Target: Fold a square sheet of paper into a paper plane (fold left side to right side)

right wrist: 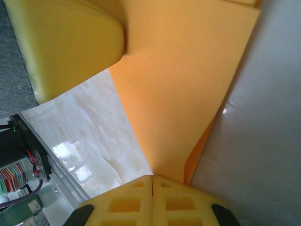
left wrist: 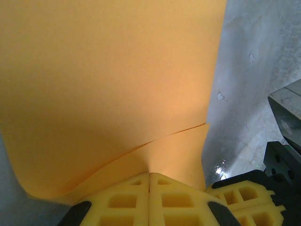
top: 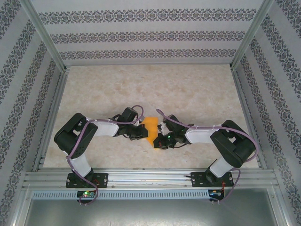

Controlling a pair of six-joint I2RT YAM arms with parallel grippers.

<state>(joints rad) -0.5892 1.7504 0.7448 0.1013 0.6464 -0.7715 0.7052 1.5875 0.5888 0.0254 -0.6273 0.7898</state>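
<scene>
The square sheet of paper is bright orange and doubled over, held between both arms above the table's middle. In the left wrist view the sheet of paper rises in two curved layers out of my left gripper, whose yellow jaws are shut on its edge. In the right wrist view the sheet of paper runs up from my right gripper, also shut on it, with a second layer peeking out at its right. The left gripper's yellow fingers show at the upper left there.
The marble-patterned table is walled by patterned panels and aluminium posts. A metal rail runs along the near edge where both arm bases are bolted. The right gripper's yellow fingers sit close beside the left gripper.
</scene>
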